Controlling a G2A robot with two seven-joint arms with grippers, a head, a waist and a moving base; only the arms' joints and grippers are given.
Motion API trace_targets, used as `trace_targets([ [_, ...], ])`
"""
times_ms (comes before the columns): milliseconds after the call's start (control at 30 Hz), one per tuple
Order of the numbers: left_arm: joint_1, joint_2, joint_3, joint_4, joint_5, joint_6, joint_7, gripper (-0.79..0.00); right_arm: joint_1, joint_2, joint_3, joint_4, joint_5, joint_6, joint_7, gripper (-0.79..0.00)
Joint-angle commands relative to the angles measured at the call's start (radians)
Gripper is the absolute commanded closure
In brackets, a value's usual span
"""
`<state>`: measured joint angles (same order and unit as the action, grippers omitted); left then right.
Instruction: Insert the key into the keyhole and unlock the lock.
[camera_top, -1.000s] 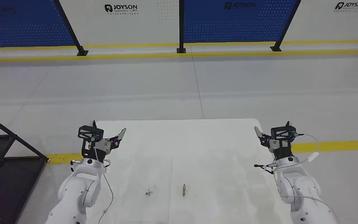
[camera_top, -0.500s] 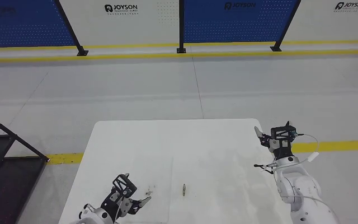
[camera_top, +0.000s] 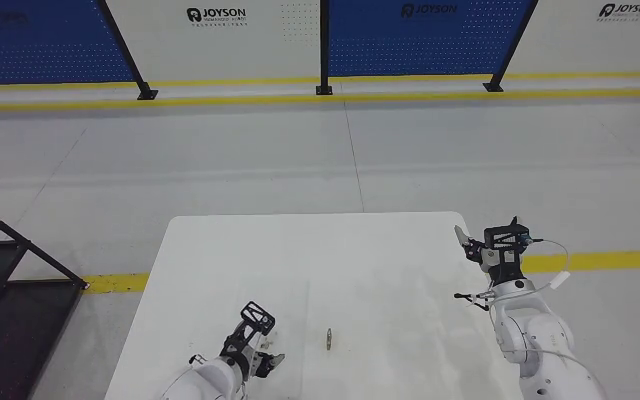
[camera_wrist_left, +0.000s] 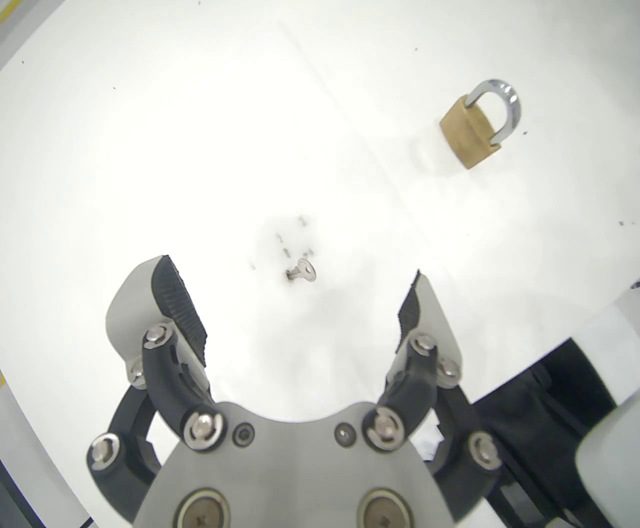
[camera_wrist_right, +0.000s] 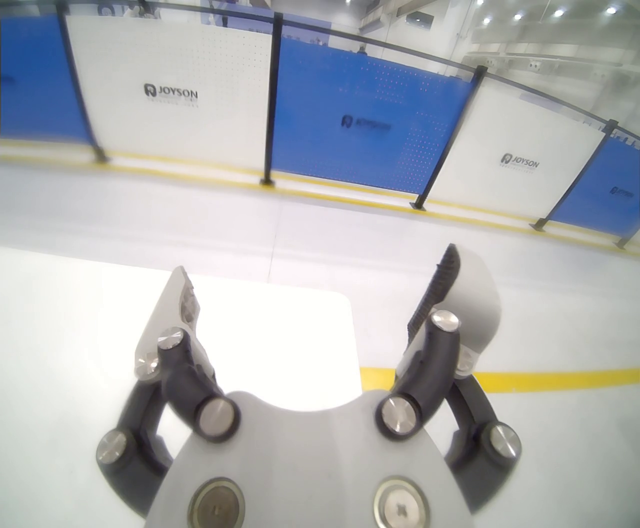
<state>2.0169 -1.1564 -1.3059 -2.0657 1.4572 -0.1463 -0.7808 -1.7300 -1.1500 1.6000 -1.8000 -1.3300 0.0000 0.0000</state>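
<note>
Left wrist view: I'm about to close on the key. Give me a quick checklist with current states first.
1. Is the left gripper open: ok, jaws wide apart.
2. Is the key lined up: ok, it stands on its tip on the table, ahead of the gap between the fingers, untouched.
3. Is the key clear of the lock: ok, the two lie apart.
4. Height above the key: cannot tell.
5. Which way the keyhole faces: cannot tell, that side of the lock is hidden.
6. Is the right gripper ready at the lock: not ok, it is open near the table's far corner, away from the lock.
</note>
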Motion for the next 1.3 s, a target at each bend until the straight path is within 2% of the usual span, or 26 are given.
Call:
trace_targets([
  [0,-0.018,-0.003,0.021,0.027,0.009,0.024,-0.011,-0.785,0.000,0.000,0.000,0.000,0.000,0.000,0.000,-0.785],
  [67,-0.037,-0.006,0.035,0.046,0.012,0.050,-0.015,-0.785,0.000,0.000,0.000,0.000,0.000,0.000,0.000,-0.785],
  [100,-0.042,-0.007,0.040,0.053,0.013,0.056,-0.015,-0.696,0.000,0.000,0.000,0.000,0.000,0.000,0.000,-0.785],
  [167,-0.058,-0.009,0.052,0.073,0.006,0.068,-0.024,-0.603,0.000,0.000,0.000,0.000,0.000,0.000,0.000,-0.785],
  [200,-0.063,-0.010,0.055,0.077,0.006,0.072,-0.026,-0.622,0.000,0.000,0.000,0.000,0.000,0.000,0.000,-0.785],
  [233,-0.068,-0.010,0.062,0.086,0.016,0.075,-0.026,-0.600,0.000,0.000,0.000,0.000,0.000,0.000,0.000,-0.785],
  [300,-0.072,-0.011,0.069,0.097,0.009,0.081,-0.027,-0.422,0.000,0.000,0.000,0.000,0.000,0.000,0.000,-0.785],
  [367,-0.077,-0.011,0.072,0.104,0.013,0.082,-0.026,-0.357,0.000,0.000,0.000,0.000,0.000,0.000,0.000,-0.785],
  [833,-0.104,-0.012,0.089,0.143,0.040,0.096,-0.016,-0.209,0.000,0.000,0.000,0.000,0.000,0.000,0.000,-0.785],
  [1033,-0.100,-0.010,0.082,0.138,0.040,0.096,-0.012,-0.209,0.000,0.000,0.000,0.000,0.000,0.000,0.000,-0.785],
  [1100,-0.098,-0.010,0.079,0.135,0.038,0.094,-0.010,-0.185,0.000,0.000,0.000,0.000,0.000,0.000,0.000,-0.785],
  [1267,-0.091,-0.008,0.074,0.124,0.036,0.090,-0.005,-0.203,0.000,0.000,0.000,0.000,0.000,0.000,0.000,-0.785],
])
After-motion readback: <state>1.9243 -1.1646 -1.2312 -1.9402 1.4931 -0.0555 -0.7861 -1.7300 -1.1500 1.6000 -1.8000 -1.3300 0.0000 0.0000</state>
